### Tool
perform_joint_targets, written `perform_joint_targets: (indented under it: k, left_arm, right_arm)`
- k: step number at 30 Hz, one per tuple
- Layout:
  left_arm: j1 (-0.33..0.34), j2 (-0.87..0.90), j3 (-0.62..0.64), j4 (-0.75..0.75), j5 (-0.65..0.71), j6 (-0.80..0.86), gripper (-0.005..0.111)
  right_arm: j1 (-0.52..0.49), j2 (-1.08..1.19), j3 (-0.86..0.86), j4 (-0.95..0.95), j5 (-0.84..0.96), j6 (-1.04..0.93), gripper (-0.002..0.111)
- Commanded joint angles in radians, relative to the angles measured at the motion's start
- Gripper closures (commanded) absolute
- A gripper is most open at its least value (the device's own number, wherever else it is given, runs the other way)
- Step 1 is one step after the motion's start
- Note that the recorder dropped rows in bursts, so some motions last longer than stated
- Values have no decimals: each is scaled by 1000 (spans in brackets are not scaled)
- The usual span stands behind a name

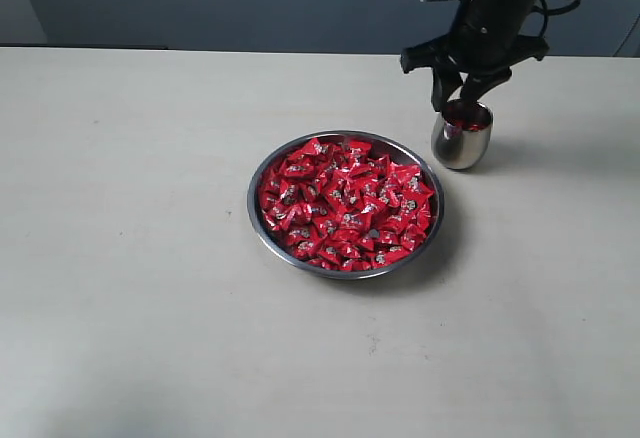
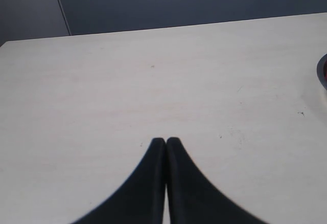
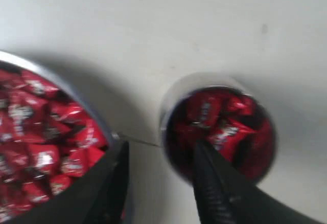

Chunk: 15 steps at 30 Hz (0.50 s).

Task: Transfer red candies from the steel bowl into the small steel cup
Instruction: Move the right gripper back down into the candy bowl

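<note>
A pale, lightly scuffed table (image 1: 120, 258) is carrying two vessels: the steel bowl (image 1: 251, 201) is sitting near its centre, and the small steel cup (image 1: 460, 146) is standing upright just beside it at two o'clock, not touching.

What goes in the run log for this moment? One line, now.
right gripper: jaws open above small steel cup | cup: red candies inside | steel bowl: heaped full | left gripper: jaws shut, empty

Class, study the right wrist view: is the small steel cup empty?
No, several red candies in shiny wrappers lie inside the small steel cup.
</note>
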Motion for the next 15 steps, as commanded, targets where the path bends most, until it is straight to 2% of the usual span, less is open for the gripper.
perform_joint_targets:
  k: [1, 7, 15]
  left_arm:
    - [0, -5, -8, 2, -8, -5, 106]
    - [0, -5, -8, 2, -8, -5, 106]
    - [0, -5, -8, 2, -8, -5, 106]
  right_arm:
    - [6, -25, -6, 176, 22, -122, 68]
    - [19, -72, 53, 182, -3, -146, 68]
    - [20, -273, 429, 200, -257, -147, 73]
